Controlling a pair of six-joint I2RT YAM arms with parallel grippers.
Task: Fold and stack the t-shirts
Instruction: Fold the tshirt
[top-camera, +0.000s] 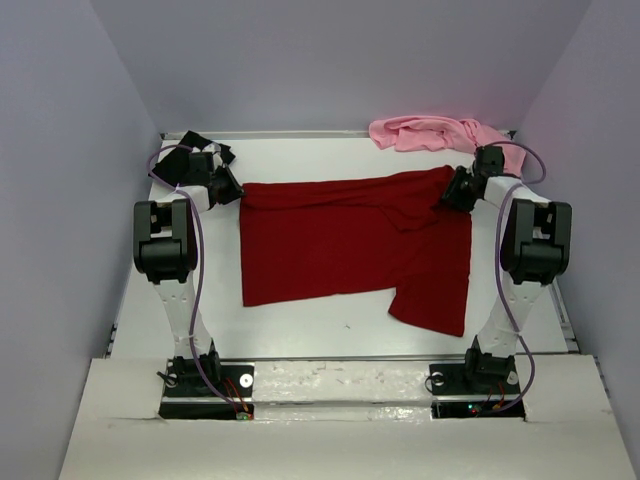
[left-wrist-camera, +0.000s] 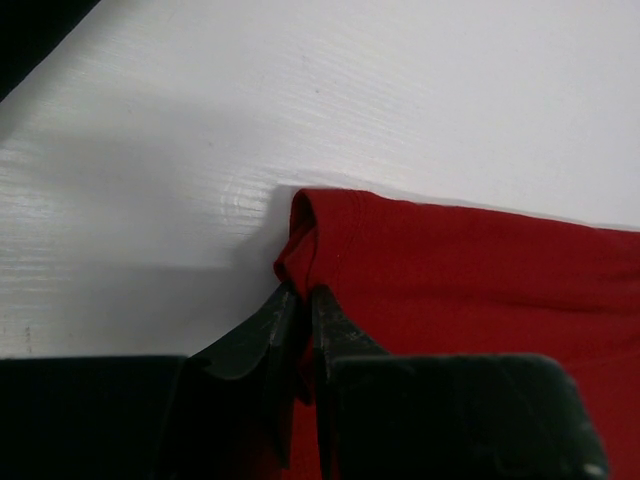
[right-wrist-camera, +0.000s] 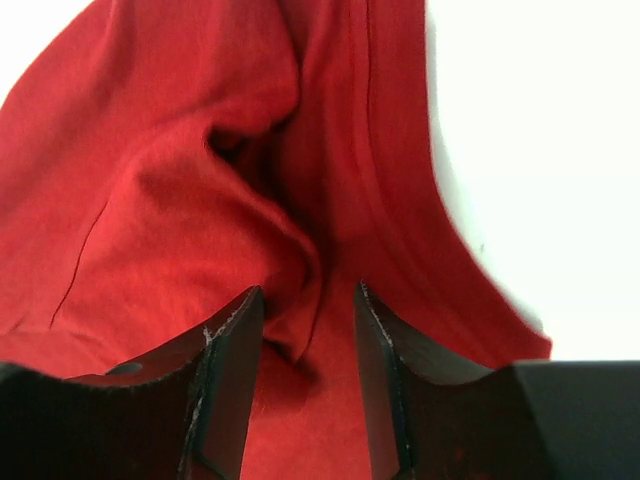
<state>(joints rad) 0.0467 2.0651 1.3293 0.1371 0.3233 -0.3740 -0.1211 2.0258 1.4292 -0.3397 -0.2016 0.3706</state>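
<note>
On the table (top-camera: 320, 325) the dark red shirt (top-camera: 340, 245) stretches from 9 to 3 o'clock; the left gripper (top-camera: 235, 191) pinches its 10 o'clock corner, and the right gripper (top-camera: 449, 195) stands parted over the 2 o'clock corner.

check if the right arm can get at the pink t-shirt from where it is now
Probably yes. The pink t-shirt lies bunched at the far right corner of the table, just beyond the right gripper, with nothing between them. Its jaws stand apart over the dark red t-shirt.

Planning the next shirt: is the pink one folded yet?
Not folded: the pink t-shirt lies bunched in a crumpled heap, no flat layers.
</note>
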